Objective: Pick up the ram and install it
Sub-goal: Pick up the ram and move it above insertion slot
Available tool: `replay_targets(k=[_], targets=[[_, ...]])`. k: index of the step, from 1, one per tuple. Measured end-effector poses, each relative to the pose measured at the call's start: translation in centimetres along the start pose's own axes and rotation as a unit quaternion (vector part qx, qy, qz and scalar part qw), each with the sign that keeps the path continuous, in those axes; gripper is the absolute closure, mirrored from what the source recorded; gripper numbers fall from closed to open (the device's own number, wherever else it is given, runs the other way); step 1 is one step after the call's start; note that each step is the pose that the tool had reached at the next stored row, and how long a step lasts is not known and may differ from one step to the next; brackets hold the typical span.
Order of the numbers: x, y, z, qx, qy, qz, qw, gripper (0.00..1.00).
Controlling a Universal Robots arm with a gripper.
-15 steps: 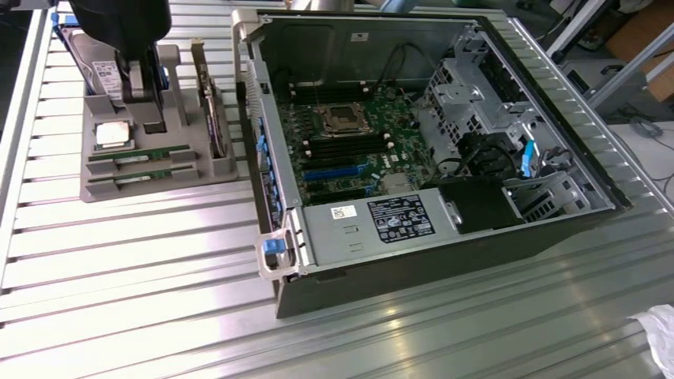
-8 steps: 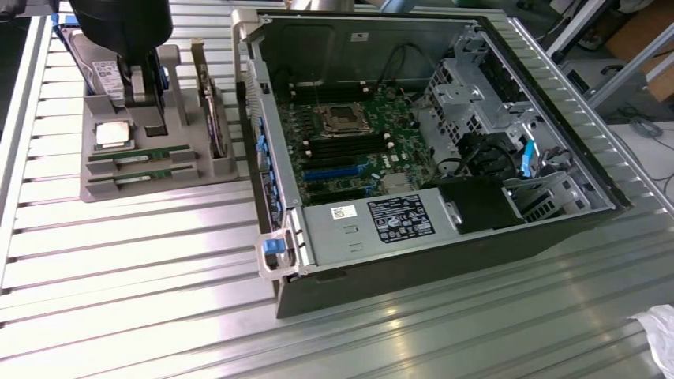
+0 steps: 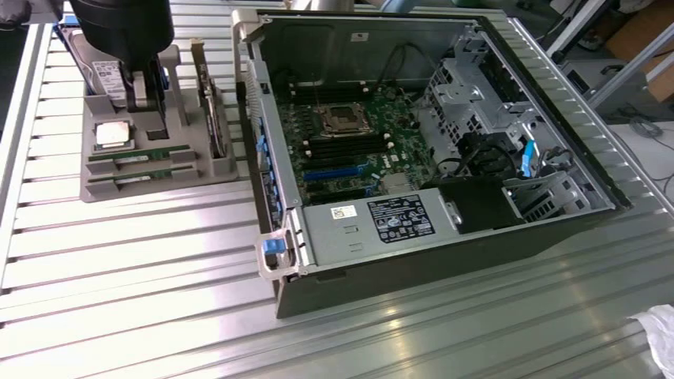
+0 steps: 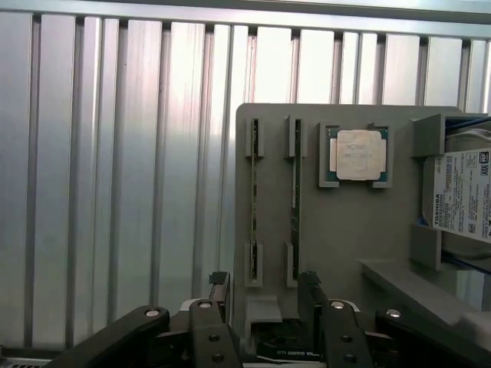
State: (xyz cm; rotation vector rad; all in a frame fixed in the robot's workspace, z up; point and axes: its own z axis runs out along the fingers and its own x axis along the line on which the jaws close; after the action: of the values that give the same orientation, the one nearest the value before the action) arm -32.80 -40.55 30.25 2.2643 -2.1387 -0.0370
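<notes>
Hovering over the tray [image 4: 345,230] | fingers [image 4: 309,291] standing wide, empty | ram [image 4: 294,203] likely needing a centred, square straddle

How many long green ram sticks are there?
2. Both stand on edge in neighbouring slots of the grey holder: the first ram stick nearer the CPU chip, the second ram stick by its outer edge. The arm covers part of the holder, so more could hide.

Black hand [image 4: 265,285] with jointed links [image 4: 115,341] and round silver screws [image 4: 153,313]; the wrist housing [image 3: 121,24] a dark cylinder
</notes>
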Motion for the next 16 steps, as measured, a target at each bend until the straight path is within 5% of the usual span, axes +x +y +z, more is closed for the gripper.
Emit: replay_targets(k=[16], targets=[[0.00,-0.04,1.06,0.0000,0.0000,0.000,1.0000,0.52]])
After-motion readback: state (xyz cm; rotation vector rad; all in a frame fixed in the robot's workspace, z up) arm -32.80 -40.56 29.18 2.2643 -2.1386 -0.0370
